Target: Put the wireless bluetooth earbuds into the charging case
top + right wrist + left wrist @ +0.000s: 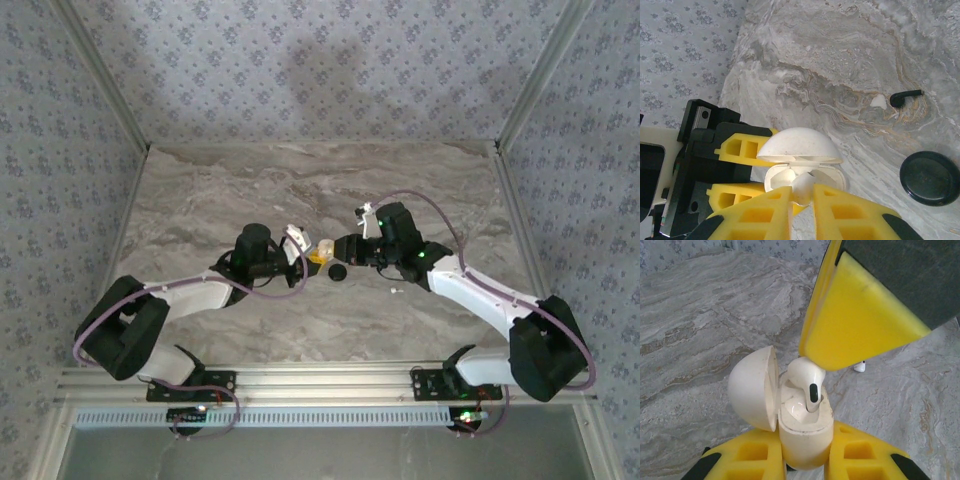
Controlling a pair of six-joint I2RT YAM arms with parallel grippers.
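Note:
My left gripper (807,456) is shut on the charging case (805,432), a cream-white round puck held upright with its domed lid (752,387) swung open to the left. My right gripper (804,201) is opening at a white earbud (806,186) that sits in the open case (799,145). In the left wrist view that earbud (807,380) has its stem down in the case's socket, under the right gripper's yellow finger (855,325). A second earbud (860,367) lies on the marble beyond. From above, both grippers (312,252) (340,247) meet at mid-table.
A black round disc (929,177) lies on the marble table (300,190) just near of the case, also seen from above (338,272). The loose earbud (397,291) lies right of it. A small white bit (879,102) and a black curved piece (905,95) lie further off.

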